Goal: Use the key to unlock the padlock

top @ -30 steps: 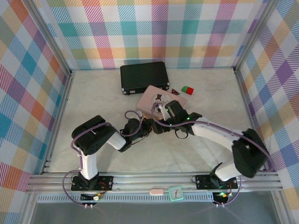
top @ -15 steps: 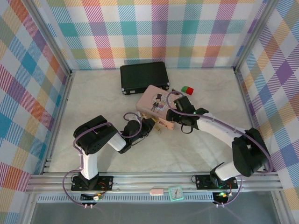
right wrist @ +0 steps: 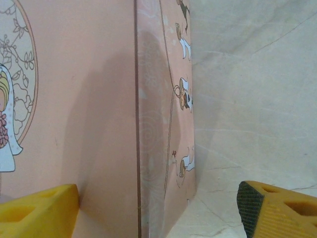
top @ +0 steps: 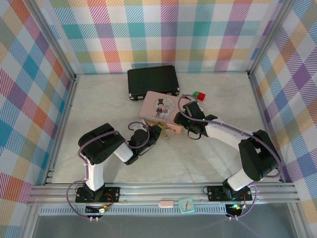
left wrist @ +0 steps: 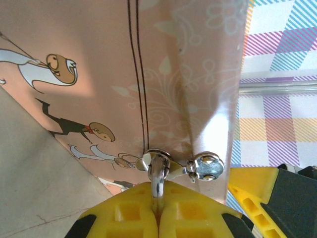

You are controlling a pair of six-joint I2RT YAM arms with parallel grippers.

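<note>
The padlock's silver shackle (left wrist: 157,177) is threaded through the metal clasp (left wrist: 204,167) on the front of the pink box (left wrist: 99,74). My left gripper (left wrist: 158,201) is shut on it, and the yellow fingers hide the padlock's body. In the top view the left gripper (top: 157,132) sits at the front edge of the pink box (top: 157,105). My right gripper (top: 186,116) is open at the box's right end. One finger (right wrist: 37,208) rests by the lid of the pink box (right wrist: 74,99), the other finger (right wrist: 277,208) hangs over bare table. The key shows in the top view, beside the left gripper.
A black case (top: 152,81) lies just behind the pink box. Red and green blocks (top: 198,95) sit to the box's right. The marble table (top: 99,109) is walled by plaid panels, with free room on the left and in front.
The pink box has turned and slid left and back. My right gripper moved from the box's front to the box's right end. The left gripper stayed shut at the clasp.
</note>
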